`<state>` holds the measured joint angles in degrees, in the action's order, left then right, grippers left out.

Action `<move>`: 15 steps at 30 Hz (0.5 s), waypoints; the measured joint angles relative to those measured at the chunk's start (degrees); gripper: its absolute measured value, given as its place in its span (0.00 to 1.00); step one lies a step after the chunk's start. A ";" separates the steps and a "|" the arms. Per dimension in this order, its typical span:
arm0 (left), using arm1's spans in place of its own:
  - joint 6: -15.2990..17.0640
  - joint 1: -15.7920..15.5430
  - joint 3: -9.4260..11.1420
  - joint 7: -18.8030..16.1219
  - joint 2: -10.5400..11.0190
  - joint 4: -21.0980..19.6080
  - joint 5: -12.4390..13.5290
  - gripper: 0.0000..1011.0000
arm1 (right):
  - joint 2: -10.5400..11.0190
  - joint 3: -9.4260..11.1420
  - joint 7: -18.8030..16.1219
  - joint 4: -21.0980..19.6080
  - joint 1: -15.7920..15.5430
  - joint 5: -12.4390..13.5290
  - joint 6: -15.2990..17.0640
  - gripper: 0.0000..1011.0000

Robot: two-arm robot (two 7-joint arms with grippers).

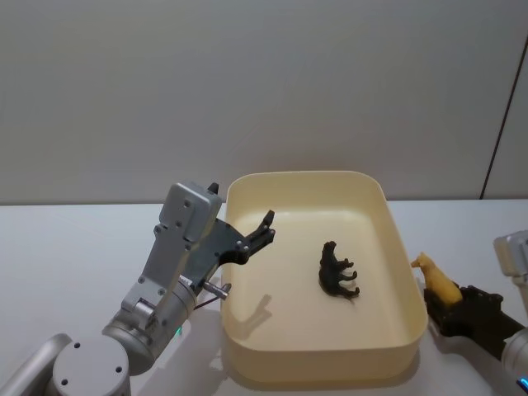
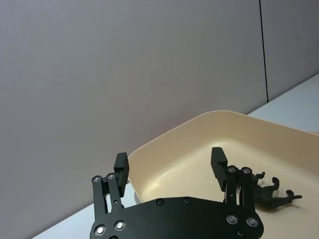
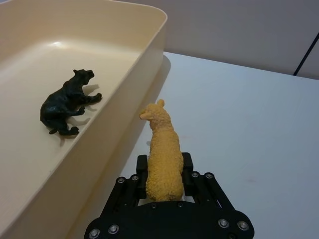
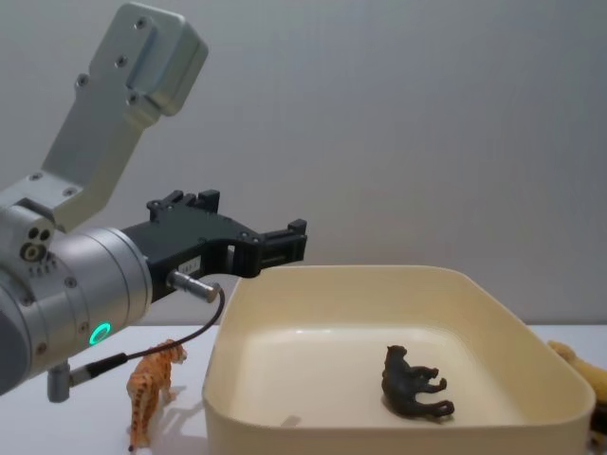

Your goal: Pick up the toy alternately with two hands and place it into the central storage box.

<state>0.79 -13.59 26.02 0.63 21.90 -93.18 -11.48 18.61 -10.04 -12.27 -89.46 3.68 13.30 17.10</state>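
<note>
We are holding the left gripper (image 1: 265,228) in the air over the left rim of the central storage box (image 1: 330,361), with its flat black fingers (image 2: 121,163) spread wide apart and pointing in over the tub; nothing is sitting between them. From the chest view we are seeing this arm's silver cylindrical body reaching in from the left, with its green ring light (image 4: 100,333) glowing. We are pressing the right gripper (image 3: 164,164) closed around the hindquarters of a yellow woolly toy animal (image 3: 162,134), its two fingers squeezing the body from both sides. That toy is sitting outside the box, just beside the right wall, with its head pointing away from the gripper and reaching up near the rim; we cannot tell whether its feet are touching the table (image 1: 66,247). Inside the box a black toy animal (image 1: 337,271) is lying on its side on the floor, somewhat right of the middle, with its legs sticking out sideways and well apart from both grippers. In the chest view we are also noticing an orange striped toy tiger (image 4: 152,389) standing upright on the table just outside the box's left wall, below the left arm. The cream-yellow box itself is resting flat on the white table between the two arms.
</note>
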 joint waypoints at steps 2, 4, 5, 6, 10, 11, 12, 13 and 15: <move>0.00 0.00 0.00 0.00 0.00 0.00 0.00 0.99 | 0.06 0.08 0.17 -0.02 -0.14 0.14 -0.41 0.37; 0.00 0.00 0.00 0.00 0.00 0.00 0.00 0.99 | 0.16 0.23 0.48 -0.15 -0.36 0.37 -1.16 0.36; 0.00 0.00 0.00 0.00 0.00 0.00 0.00 0.99 | 0.19 0.29 0.58 -0.22 -0.44 0.45 -1.44 0.36; 0.00 0.00 0.00 0.00 0.00 0.00 0.00 0.99 | 0.24 0.35 0.68 -0.28 -0.52 0.53 -1.72 0.36; 0.00 0.00 0.00 0.00 0.00 0.00 0.00 0.99 | 0.48 0.66 1.16 -0.75 -0.84 0.86 -3.59 0.36; 0.00 0.00 0.00 0.00 0.00 0.00 0.00 0.99 | 0.56 0.80 1.28 -0.98 -0.93 0.95 -4.32 0.36; 0.00 0.00 0.00 0.00 0.00 0.00 0.00 0.99 | 0.64 0.88 1.32 -1.14 -0.97 0.98 -4.68 0.36; 0.00 0.00 0.00 0.00 0.00 0.00 0.00 0.99 | 0.69 0.94 1.34 -1.27 -0.98 1.02 -5.04 0.36; 0.00 0.00 0.00 -0.01 0.00 0.00 0.00 0.99 | 0.85 1.16 1.32 -1.72 -0.98 1.09 -6.20 0.36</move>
<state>0.80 -13.59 26.02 0.62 21.89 -93.18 -11.48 19.46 -8.88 -10.94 -91.18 2.70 14.39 10.90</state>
